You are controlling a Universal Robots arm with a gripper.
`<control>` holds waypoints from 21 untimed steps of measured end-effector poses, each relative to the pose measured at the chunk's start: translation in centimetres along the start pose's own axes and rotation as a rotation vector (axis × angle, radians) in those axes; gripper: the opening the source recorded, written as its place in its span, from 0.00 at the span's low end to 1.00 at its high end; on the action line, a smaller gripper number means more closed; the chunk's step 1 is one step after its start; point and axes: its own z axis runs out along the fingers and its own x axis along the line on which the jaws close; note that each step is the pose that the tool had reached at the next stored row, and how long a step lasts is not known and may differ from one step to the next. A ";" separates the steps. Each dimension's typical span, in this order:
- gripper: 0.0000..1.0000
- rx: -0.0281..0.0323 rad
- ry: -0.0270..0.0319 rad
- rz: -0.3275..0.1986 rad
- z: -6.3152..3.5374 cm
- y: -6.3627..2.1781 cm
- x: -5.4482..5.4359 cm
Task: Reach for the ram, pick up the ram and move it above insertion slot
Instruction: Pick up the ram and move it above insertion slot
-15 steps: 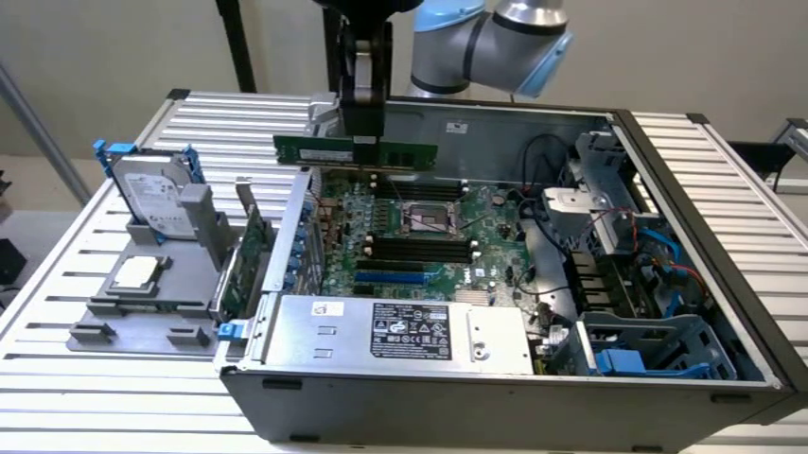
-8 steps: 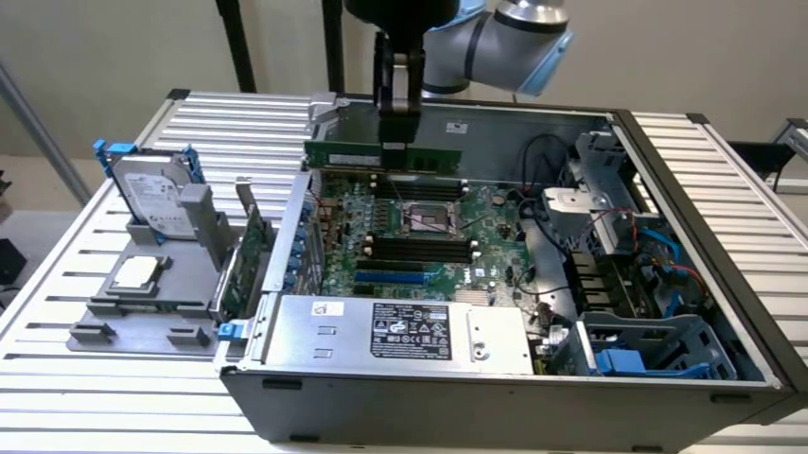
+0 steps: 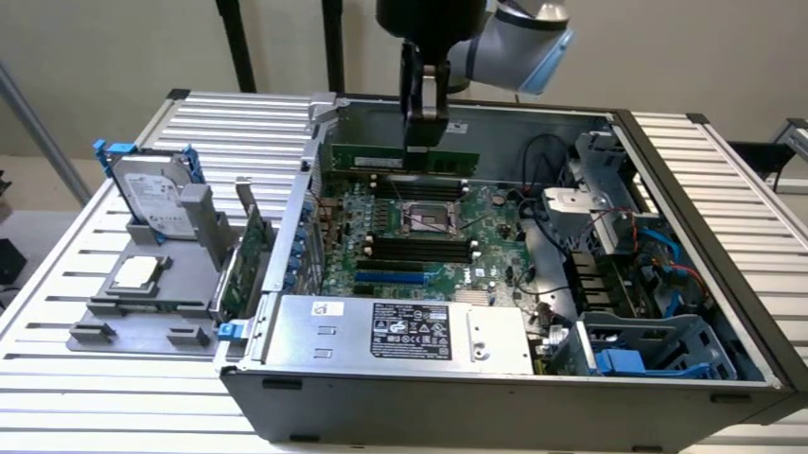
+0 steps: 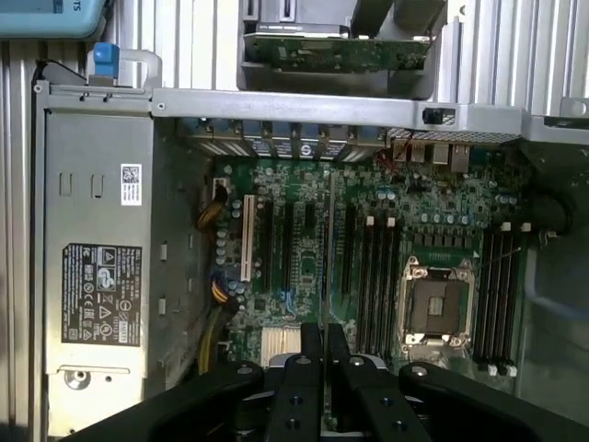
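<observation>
The end effector (image 3: 423, 132) is clamped on the top edge of the ram (image 3: 404, 157), which hangs directly beneath it over the motherboard (image 3: 417, 236), long axis running across the exterior view, above the memory slots (image 3: 411, 180).

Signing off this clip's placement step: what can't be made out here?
Exterior view: the gripper covers the ram's middle, and the ram hides part of the case's side wall behind it.
Exterior view: the arm is cut off by the top edge.
Both views: the power supply label text is too small.
</observation>
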 end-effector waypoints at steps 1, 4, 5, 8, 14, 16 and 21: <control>0.14 0.0000 -0.0002 0.000 0.16 -0.21 -0.2; 0.14 -0.0001 -0.0009 0.000 0.64 -0.83 -0.9; 0.14 0.0000 -0.0012 0.000 0.79 -1.04 -1.1; 0.14 0.0000 -0.0029 0.000 1.16 -1.63 -1.6; 0.14 0.0042 -0.0051 0.000 1.56 -3.07 -2.4; 0.14 0.0059 -0.0056 0.000 1.63 -3.72 -2.5; 0.14 0.0075 -0.0090 0.000 1.69 -4.79 -2.5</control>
